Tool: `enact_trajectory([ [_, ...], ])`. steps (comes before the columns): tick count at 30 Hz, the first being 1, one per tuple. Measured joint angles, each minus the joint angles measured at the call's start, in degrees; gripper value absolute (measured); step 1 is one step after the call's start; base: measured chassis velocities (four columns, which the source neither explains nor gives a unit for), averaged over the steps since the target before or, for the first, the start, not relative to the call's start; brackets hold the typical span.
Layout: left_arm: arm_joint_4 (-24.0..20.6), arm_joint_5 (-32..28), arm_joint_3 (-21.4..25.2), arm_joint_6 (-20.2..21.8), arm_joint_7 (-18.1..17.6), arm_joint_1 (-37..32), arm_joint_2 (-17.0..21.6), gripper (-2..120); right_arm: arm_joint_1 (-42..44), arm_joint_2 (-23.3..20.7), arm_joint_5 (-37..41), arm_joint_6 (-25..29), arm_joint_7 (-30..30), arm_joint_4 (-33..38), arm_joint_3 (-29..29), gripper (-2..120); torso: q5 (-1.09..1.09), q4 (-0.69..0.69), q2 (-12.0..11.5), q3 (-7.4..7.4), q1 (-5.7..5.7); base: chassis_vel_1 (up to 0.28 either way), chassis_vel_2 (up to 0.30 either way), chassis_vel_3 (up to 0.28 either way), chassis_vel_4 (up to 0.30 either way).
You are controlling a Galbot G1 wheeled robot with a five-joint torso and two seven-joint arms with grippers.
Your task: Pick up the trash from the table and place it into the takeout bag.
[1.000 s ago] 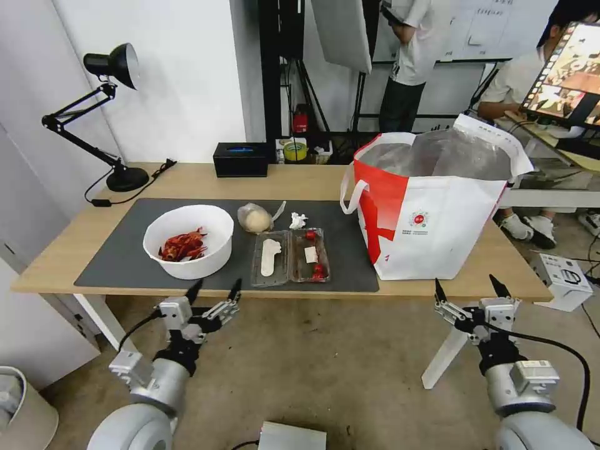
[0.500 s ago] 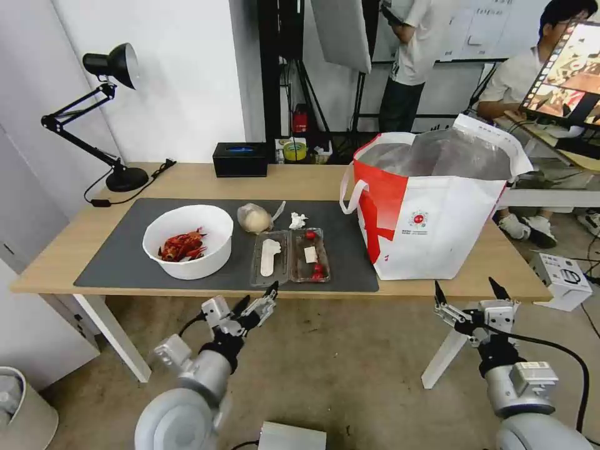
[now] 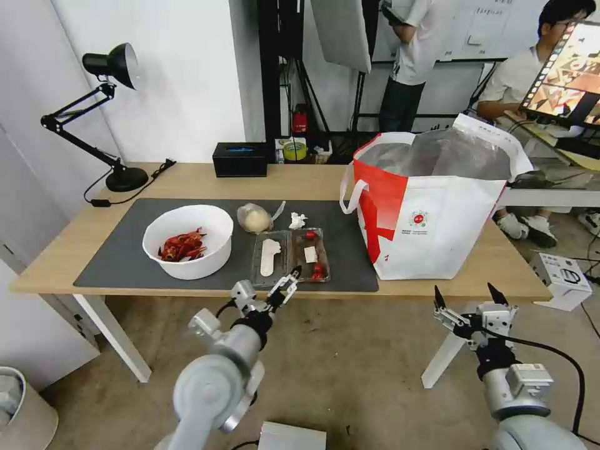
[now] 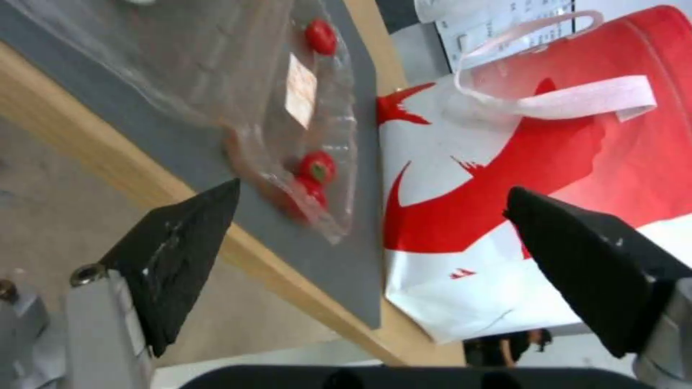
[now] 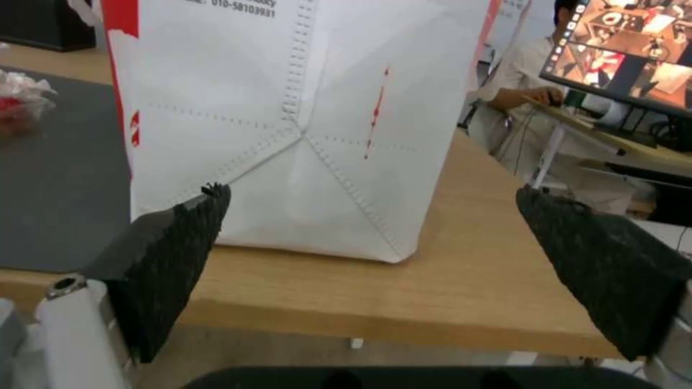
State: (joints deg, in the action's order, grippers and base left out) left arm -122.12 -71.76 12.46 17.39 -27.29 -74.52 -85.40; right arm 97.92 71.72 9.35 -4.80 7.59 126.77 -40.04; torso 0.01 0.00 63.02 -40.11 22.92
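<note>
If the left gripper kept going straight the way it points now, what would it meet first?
Most likely the clear plastic tray at the near edge of the table. The open left gripper aims at its corner holding red bits. Depth is unclear; it might meet the table edge first.

Bright, even room light falls from above, so shadows under the bowl [image 3: 188, 240] and bag [image 3: 431, 206] on the desk [image 3: 300, 182] are faint. The foil lining [image 3: 459, 155] gives a soft glare. The head view bends lines at its edges. In the left wrist view the tray [image 4: 288, 108] looks smeared; the monitor [image 3: 565, 72] glows brightly.
</note>
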Motion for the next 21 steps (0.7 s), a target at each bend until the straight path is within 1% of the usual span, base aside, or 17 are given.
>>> enact_trajectory([
  [2, 1.15, 0.43, -0.16, -0.01, 0.05, 0.47, -0.90, 100, 0.09, 0.24, -0.06, 0.14, 0.00, -0.30, -0.12, 100, 0.00, 0.00, 0.00, 0.00, 0.00, 0.000, 0.000, 0.000, 0.000],
  [7, 2.39, 0.79, 0.27, -0.40, 0.27, 1.05, -0.85, 100, 0.23, 0.62, -0.23, 0.53, 0.00, -0.81, -0.24, 100, 0.00, 0.00, 0.00, 0.00, 0.00, 0.000, 0.000, 0.000, 0.000],
  [11, 3.52, 0.84, 1.22, -0.97, 0.78, 2.29, -0.01, 100, 0.02, 0.80, -0.45, 0.62, 0.00, -1.20, -0.04, 100, -0.01, 0.00, 0.00, 0.00, 0.00, 0.000, 0.000, 0.000, 0.000],
  [14, 4.44, 0.81, 1.82, -1.22, 1.32, 3.23, 1.75, 100, -0.11, 0.85, -0.68, 0.63, -0.01, -1.52, 0.17, 100, -0.01, 0.00, 0.00, 0.00, 0.00, 0.000, 0.000, 0.000, 0.000],
  [16, 4.67, 0.78, 1.98, -1.23, 1.54, 3.28, 2.23, 100, -0.16, 0.85, -0.72, 0.67, -0.01, -1.71, 0.17, 100, -0.01, 0.00, 0.00, 0.00, 0.00, 0.000, 0.000, 0.000, 0.000],
  [21, 4.77, 0.40, 2.43, -1.23, 1.72, 3.19, 2.50, 100, -0.28, 0.86, -0.74, 0.78, 0.02, -2.19, 0.18, 100, -0.01, 0.00, 0.00, 0.00, -0.01, 0.000, 0.000, 0.000, 0.000],
])
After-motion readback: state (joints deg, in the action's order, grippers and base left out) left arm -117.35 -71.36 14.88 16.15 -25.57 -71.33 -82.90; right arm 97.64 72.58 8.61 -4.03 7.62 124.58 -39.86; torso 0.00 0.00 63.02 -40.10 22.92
